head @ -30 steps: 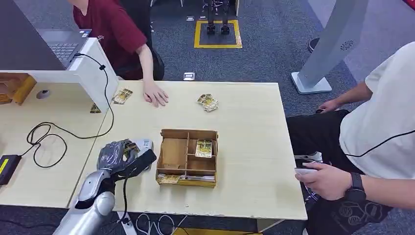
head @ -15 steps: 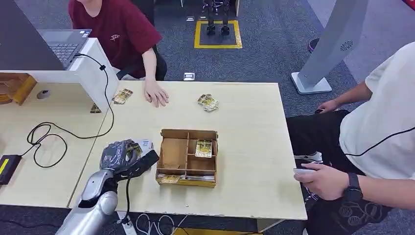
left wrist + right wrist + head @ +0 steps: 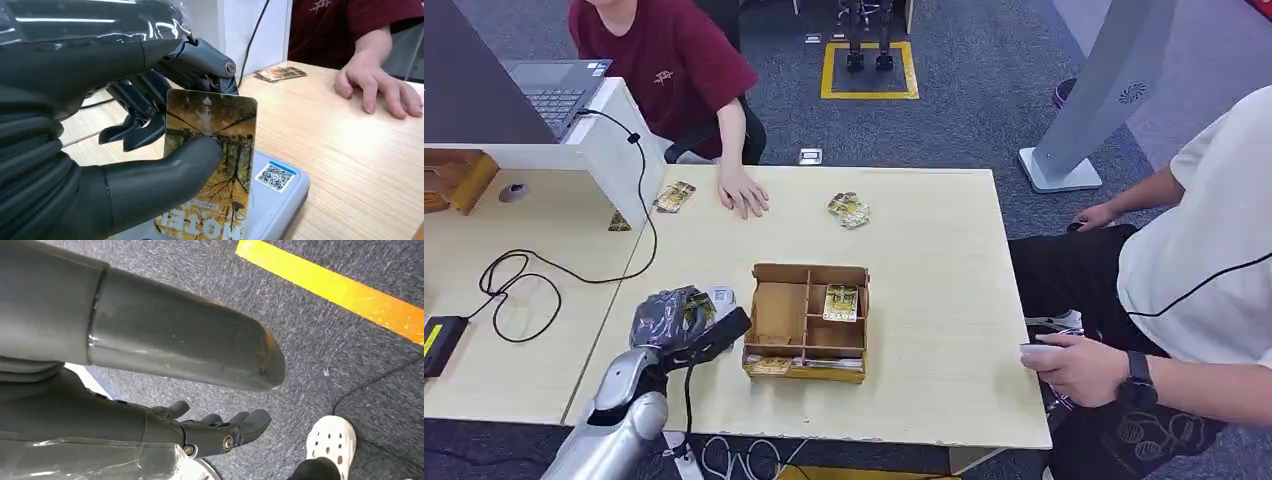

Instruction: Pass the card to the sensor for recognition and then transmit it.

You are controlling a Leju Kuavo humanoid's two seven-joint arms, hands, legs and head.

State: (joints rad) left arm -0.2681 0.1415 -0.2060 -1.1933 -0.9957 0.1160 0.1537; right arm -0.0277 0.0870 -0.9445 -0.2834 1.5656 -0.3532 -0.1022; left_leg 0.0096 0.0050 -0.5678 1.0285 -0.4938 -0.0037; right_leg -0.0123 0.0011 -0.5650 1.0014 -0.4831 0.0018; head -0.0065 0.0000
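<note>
The left hand (image 3: pixel 125 150) pinches the autumn-tree-printed card (image 3: pixel 212 165) just above the grey QR-labelled sensor (image 3: pixel 272 192) (on the wooden tabletop (image 3: pixel 924 260)); the right hand (image 3: pixel 210 432) hangs released.

One sensor (image 3: pixel 272 192), one divided box (image 3: pixel 807 322), one laptop (image 3: pixel 554 90), two people (image 3: pixel 659 60)

Card (image 3: pixel 212 165) printed with golden autumn trees and dark branches. Pale grey-blue sensor (image 3: pixel 277 192) bearing a blue-edged QR sticker. Dark grey left hand (image 3: pixel 115 165). Light wood-grain tabletop (image 3: pixel 934 290). Brown cardboard box (image 3: pixel 807 321). Grey speckled carpet (image 3: pixel 320 340) crossed by a yellow stripe.
</note>
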